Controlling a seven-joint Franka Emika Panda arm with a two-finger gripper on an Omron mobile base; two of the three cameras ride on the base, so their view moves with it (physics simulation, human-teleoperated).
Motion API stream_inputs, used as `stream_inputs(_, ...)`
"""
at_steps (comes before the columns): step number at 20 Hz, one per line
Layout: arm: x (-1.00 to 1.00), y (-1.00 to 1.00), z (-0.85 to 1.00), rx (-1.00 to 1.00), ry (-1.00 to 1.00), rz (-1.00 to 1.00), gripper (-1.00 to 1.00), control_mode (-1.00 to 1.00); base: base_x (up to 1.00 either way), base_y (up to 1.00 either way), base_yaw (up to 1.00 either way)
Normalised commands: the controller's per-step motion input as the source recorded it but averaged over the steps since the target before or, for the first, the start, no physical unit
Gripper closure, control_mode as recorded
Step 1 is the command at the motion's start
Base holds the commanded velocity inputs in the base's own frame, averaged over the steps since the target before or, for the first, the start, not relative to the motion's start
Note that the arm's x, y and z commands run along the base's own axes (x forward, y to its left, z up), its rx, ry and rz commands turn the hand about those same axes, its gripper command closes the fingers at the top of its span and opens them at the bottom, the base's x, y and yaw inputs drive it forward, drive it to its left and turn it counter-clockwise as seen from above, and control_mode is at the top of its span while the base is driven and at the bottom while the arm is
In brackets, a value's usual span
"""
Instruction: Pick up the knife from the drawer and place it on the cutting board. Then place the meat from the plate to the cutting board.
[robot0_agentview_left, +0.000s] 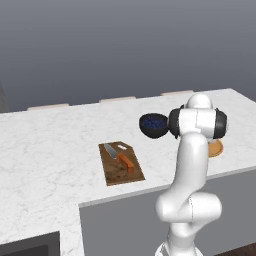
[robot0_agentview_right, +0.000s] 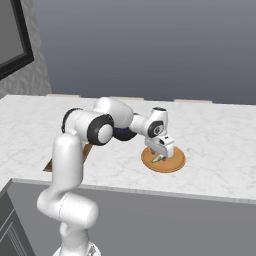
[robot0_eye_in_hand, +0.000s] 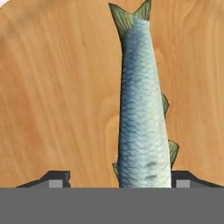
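Note:
The knife (robot0_agentview_left: 121, 157), orange-handled with a short silver blade, lies on the dark-brown cutting board (robot0_agentview_left: 122, 175) at the counter's middle. The meat (robot0_eye_in_hand: 142, 109), a slim blue-grey fish, lies on the round orange plate (robot0_eye_in_hand: 57, 96) to the right of the board. My gripper (robot0_agentview_right: 161, 152) reaches down onto the plate (robot0_agentview_right: 172, 162). In the hand view the gripper (robot0_eye_in_hand: 123, 180) stands open astride the fish's body. Its right finger sits at the fish's edge and the left one stands well apart. The arm hides most of the plate (robot0_agentview_left: 216, 149) in the left base view.
A dark blue-speckled bowl (robot0_agentview_left: 153, 125) stands just behind the plate, close to my forearm. The white marble counter (robot0_agentview_left: 50, 150) ends in a front edge near the board. A dark grey opening (robot0_agentview_left: 30, 245) sits low at the left; I cannot tell whether it is the drawer.

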Motion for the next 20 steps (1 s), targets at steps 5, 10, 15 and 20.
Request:
stream_inputs(5, 0.0, 0.0, -0.11, 0.0, -0.02, 0.02, 1.0, -1.0, 0.0, 0.0, 0.0)
stream_inputs(10, -0.1, 0.0, 0.01, 0.0, -0.1, 0.0, 1.0, -1.0, 0.0, 0.0, 0.0)
stream_inputs(15, -0.55, 0.08, 0.74, 0.01, -0.24, 0.03, 1.0, -1.0, 0.0, 0.0, 0.0)
stream_inputs(20, -0.67, 0.8, 0.97, 0.0, -0.33, 0.21, 1.0, -1.0, 0.0, 0.0, 0.0)
